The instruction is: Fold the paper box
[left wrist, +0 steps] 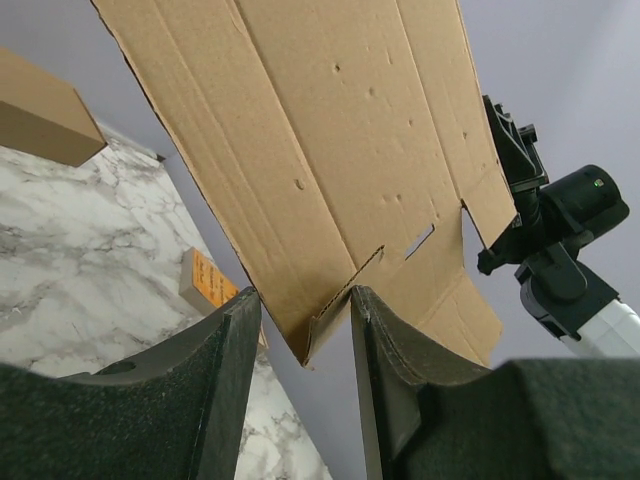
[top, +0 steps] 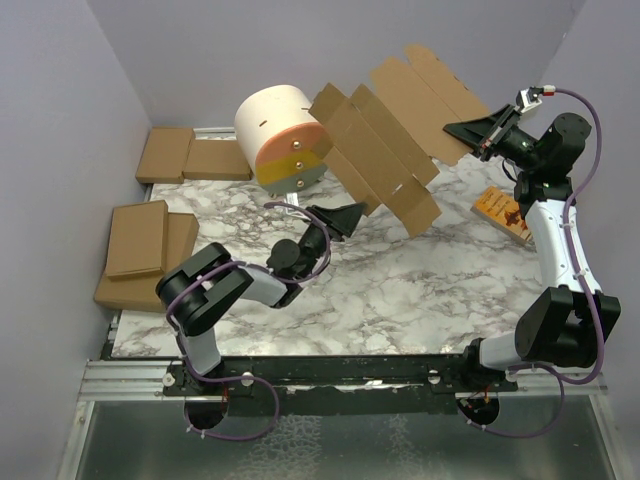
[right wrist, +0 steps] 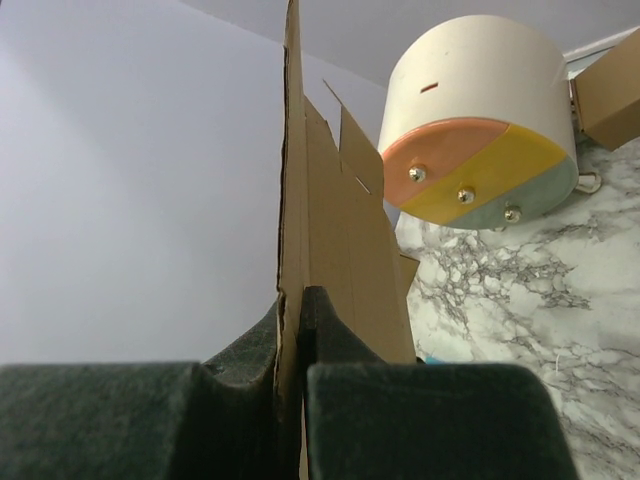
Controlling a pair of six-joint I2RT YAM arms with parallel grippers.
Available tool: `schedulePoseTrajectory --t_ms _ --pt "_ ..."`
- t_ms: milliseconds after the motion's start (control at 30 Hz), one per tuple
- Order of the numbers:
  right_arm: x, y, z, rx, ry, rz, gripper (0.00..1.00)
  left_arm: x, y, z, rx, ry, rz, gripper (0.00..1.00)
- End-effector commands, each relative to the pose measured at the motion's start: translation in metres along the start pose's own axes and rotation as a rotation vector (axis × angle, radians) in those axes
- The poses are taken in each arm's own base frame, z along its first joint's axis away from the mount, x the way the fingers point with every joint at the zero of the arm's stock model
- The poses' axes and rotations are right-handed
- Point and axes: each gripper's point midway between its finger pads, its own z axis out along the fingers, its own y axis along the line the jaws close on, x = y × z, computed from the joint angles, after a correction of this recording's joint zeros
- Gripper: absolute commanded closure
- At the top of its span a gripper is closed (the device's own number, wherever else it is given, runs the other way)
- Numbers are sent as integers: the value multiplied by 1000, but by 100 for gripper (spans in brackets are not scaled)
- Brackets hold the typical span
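Item: paper box (top: 385,150), an unfolded die-cut sheet, held aloft over the desk (top: 400,290) so its flaps hang free.
My right gripper (right wrist: 295,305): clamped on one edge.
My left gripper (left wrist: 305,320): jaws apart, bracketing the bottom corner flap; contact unclear.

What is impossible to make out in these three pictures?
- Left wrist view: whether the left pincer touches the paper box corner between its fingers. The frame edge also cuts off the box's top.
- Right wrist view: the paper box stands edge-on in the right pincer, so its flaps are only partly visible.
- Top view: the orange booklet has print too small to read.
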Motion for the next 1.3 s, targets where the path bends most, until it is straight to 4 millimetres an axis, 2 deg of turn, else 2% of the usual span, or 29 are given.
schedulePoseTrajectory --t_ms 0,233,467,567,700,1000,1033,1133,1167,1267 --pt "-3 5 -2 -17 -15 -32 99 -29 -59 6 247 -99 -59 56" --pt "-2 5 -3 -18 -16 -29 99 -24 -74 8 301 -57 -98 55" --pt "-2 6 -3 -21 -17 -27 99 -34 -79 3 304 -75 -111 55" --pt "-2 8 -3 -24 -18 -29 99 -34 -72 1 277 -84 -107 66" --pt "-2 8 -4 -24 -19 -28 99 -30 -62 0 252 -79 -109 74" --pt "-1 6 -3 -22 -19 -26 99 -30 -60 0 248 -79 -96 100" --pt "-1 6 -4 -22 -19 -26 99 -31 -60 -1 247 -80 -95 100" --pt "-1 5 -3 -20 -21 -26 99 -30 -59 -1 247 -75 -88 100" --pt "-1 5 -3 -20 -21 -28 99 -30 -59 -2 249 -73 -82 95" --pt "-3 4 -4 -18 -28 -53 99 -33 -56 -10 245 -60 -46 66"
